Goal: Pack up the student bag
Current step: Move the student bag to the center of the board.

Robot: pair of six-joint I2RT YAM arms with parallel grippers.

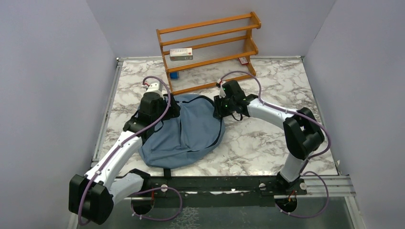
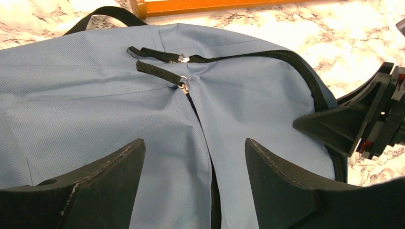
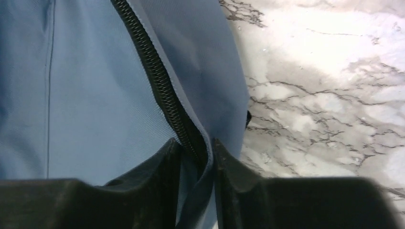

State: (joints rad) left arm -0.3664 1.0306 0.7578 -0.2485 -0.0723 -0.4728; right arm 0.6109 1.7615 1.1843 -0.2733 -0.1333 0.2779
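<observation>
The student bag (image 1: 184, 131), dusty blue with black zipper trim, lies flat on the marble table between both arms. My left gripper (image 2: 196, 152) hovers open over its top panel, a finger on each side of the zipper seam, touching nothing. Two black zipper pulls (image 2: 183, 82) lie just beyond it. In the top view this left gripper (image 1: 171, 108) is over the bag's upper middle. My right gripper (image 3: 197, 152) is shut on the bag's right rim, pinching blue fabric and the black zipper (image 3: 157, 81). From above, the right gripper (image 1: 218, 108) is at the bag's far right edge.
An orange wooden rack (image 1: 210, 47) stands at the back of the table, with a small box (image 1: 181, 53) on its shelf, a blue item (image 1: 174, 75) under it and a small red-white item (image 1: 244, 60) at its right end. Grey walls close in both sides.
</observation>
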